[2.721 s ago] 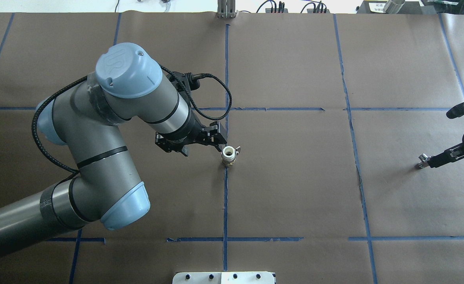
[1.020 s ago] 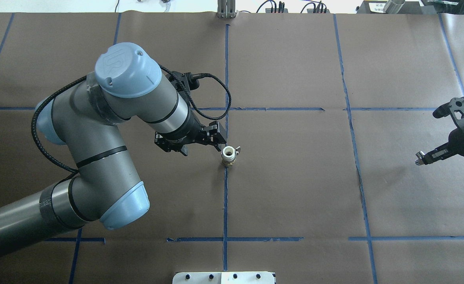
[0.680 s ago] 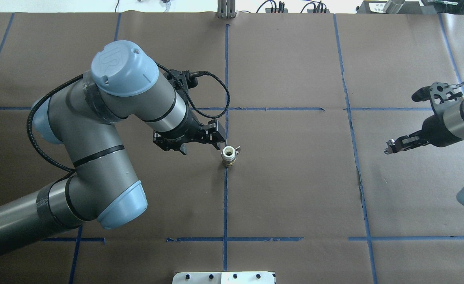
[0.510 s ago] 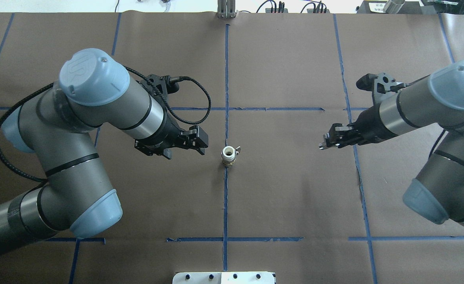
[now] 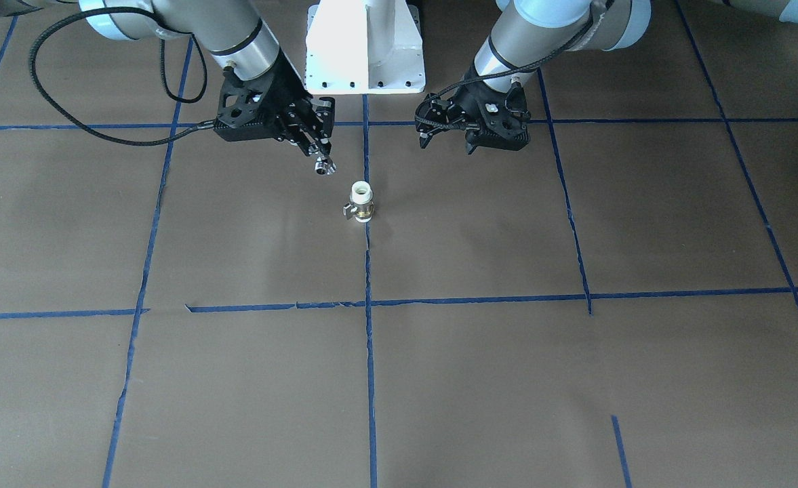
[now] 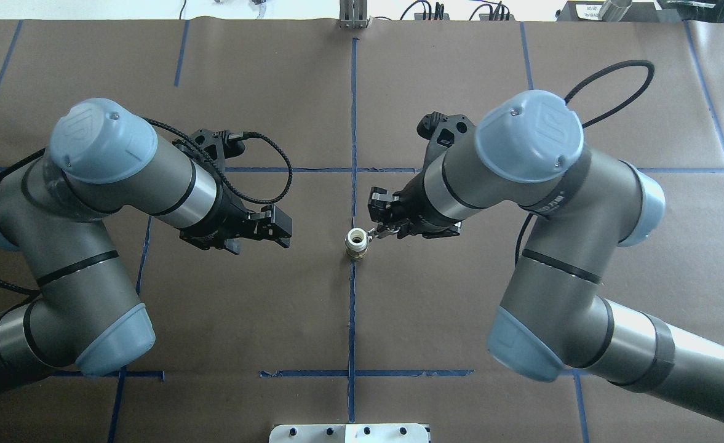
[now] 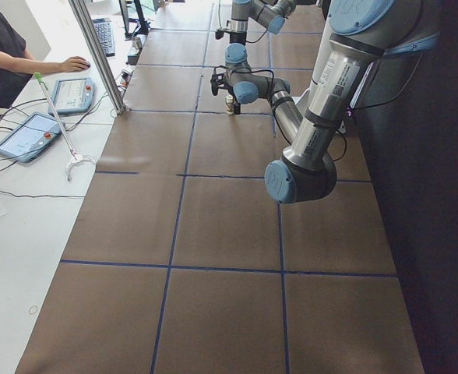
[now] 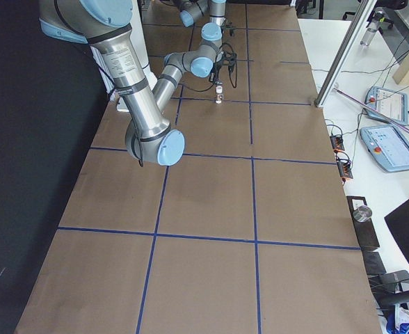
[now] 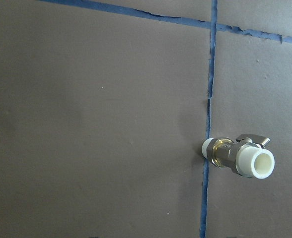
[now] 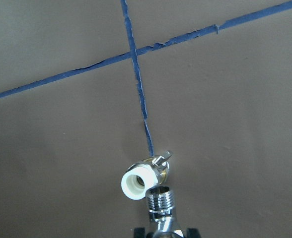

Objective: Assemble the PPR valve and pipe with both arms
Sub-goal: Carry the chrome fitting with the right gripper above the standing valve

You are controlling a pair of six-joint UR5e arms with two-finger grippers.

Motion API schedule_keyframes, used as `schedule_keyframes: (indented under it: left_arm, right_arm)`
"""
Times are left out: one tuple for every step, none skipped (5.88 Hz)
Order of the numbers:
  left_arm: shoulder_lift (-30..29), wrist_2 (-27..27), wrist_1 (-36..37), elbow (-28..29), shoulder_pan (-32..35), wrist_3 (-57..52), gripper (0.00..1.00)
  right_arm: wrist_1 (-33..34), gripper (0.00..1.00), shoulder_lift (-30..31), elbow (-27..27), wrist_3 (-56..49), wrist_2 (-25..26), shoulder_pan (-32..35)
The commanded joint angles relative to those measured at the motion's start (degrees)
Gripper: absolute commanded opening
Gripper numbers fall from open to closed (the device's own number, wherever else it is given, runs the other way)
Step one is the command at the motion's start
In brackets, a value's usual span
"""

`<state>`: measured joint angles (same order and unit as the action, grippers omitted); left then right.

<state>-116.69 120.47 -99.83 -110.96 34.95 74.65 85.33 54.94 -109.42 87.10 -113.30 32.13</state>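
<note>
Two grippers flank the PPR valve [image 5: 361,201].
My right gripper [image 5: 320,158], clamped on the pipe [image 10: 160,203], has that valve just ahead; my left gripper [image 6: 280,226] hangs spread, farther back.

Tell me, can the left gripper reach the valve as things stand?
Likely yes: nothing stands between the left gripper and the valve; the right gripper holds the pipe on the other side.

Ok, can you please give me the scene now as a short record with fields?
valve: stands upright on the table, white open end up, on the blue tape line
pipe: held in the air, close beside the valve, not joined
right gripper: shut on the pipe
left gripper: open, empty, apart from the valve
task state: parts not yet assembled
</note>
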Motion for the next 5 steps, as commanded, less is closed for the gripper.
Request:
schedule_keyframes:
  left_arm:
    - [0.8, -0.1, -0.1, -0.1, -0.1, 0.1, 0.89]
    - [0.8, -0.1, -0.1, -0.3, -0.1, 0.2, 0.9]
    - [2.1, -0.1, -0.1, -1.0, -0.1, 0.1, 0.9]
    - [2.3, -0.4, -0.2, -1.5, -0.1, 0.1, 0.9]
    - [2.6, -0.4, -0.1, -1.5, -0.1, 0.1, 0.9]
  right_arm:
    - [7.6, 0.0, -5.2, 3.3, 3.1, 0.9, -0.7]
    - [8.2, 0.0, -5.5, 3.5, 4.6, 1.2, -1.3]
    - [8.5, 0.0, -6.4, 3.5, 6.8, 2.2, -1.4]
    - [8.5, 0.0, -6.4, 3.6, 6.9, 2.3, -1.5]
    - [8.5, 0.0, -7.2, 5.1, 7.1, 2.5, -1.9]
